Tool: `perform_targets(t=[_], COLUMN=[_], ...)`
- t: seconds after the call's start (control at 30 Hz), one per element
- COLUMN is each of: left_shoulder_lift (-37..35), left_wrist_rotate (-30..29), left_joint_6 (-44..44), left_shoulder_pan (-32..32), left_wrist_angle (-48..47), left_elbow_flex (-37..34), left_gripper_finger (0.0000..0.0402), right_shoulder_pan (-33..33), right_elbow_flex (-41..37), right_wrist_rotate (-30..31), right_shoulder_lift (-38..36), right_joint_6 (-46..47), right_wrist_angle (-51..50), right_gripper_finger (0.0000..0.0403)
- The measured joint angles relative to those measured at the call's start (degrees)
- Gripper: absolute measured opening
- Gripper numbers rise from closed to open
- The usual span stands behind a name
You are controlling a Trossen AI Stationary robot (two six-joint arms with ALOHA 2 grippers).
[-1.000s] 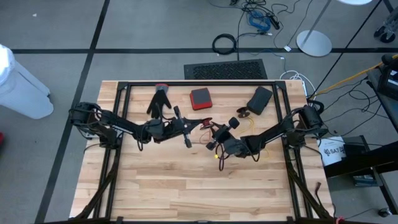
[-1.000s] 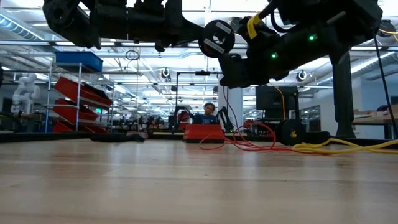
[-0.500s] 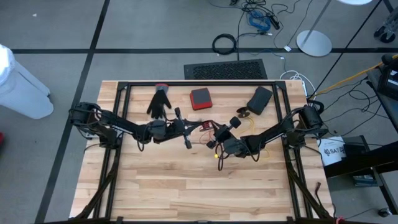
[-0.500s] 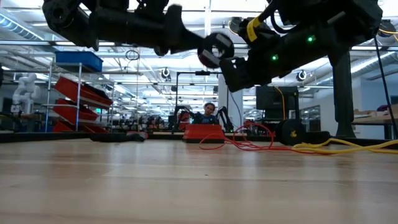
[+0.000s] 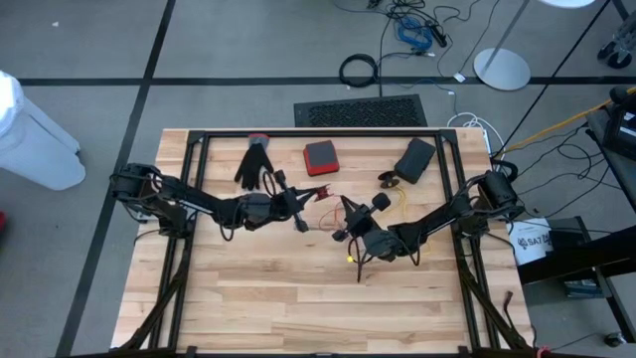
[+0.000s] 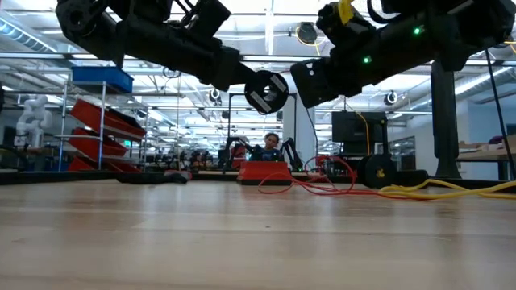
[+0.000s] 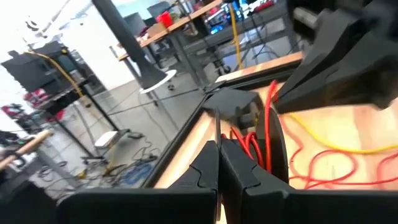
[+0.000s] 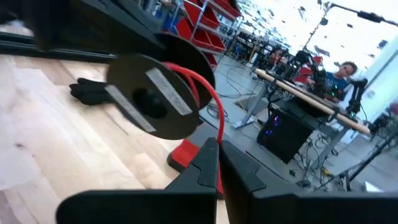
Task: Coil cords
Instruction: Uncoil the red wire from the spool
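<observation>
Wooden tabletop (image 5: 248,298) seen from above, both arms reaching toward its centre. Left gripper (image 5: 298,211) raised over mid-table, fingers (image 7: 208,168) fully closed, carrying a black spool (image 6: 266,91) wound with red cord (image 7: 268,134). Right gripper (image 5: 348,231) just beside it, fingers (image 8: 208,165) pressed together around the same red cord (image 8: 217,118) where it leaves the spool (image 8: 155,93). Loose red loops (image 6: 322,184) and yellow cord (image 6: 451,191) lying on the far side of the tabletop. Black glove (image 5: 256,162), red box (image 5: 320,156) and dark pouch (image 5: 414,159) along the far edge.
</observation>
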Motion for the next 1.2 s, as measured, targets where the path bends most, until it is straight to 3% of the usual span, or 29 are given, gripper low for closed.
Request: perform_targets(t=[0.27, 0.47, 0.63, 0.87, 1.03, 1.2], left_shoulder_lift=[0.0, 0.0, 0.0, 0.0, 0.0, -0.2], left_wrist_rotate=[-2.3, 0.3, 2.2, 2.2, 2.2, 2.2], left_joint_6=[0.8, -3.6, -5.0, -5.0, -4.6, -4.5], left_shoulder_pan=[1.9, 2.9, 3.0, 3.0, 3.0, 3.0], left_wrist_angle=[0.9, 3.6, 5.6, 5.0, 5.8, 6.4], left_elbow_flex=[0.0, 0.0, 0.0, 0.0, 0.0, 0.0], left_gripper_finger=[0.0, 0.0, 0.0, 0.0, 0.0, 0.0], right_shoulder_pan=[0.5, -1.6, -4.0, -4.5, -3.5, -3.0], right_elbow_flex=[0.0, 0.0, 0.0, 0.0, 0.0, 0.0], right_wrist_rotate=[-14.6, -22.8, -22.5, -8.6, -9.7, -18.6], right_shoulder_lift=[0.0, 0.0, 0.0, -0.4, -1.0, -1.3], right_joint_6=[-4.6, -0.1, 8.1, 13.4, 13.5, 17.4], right_wrist_angle=[5.7, 2.8, -6.0, -14.7, -15.4, -20.1], right_gripper_finger=[0.0, 0.0, 0.0, 0.0, 0.0, 0.0])
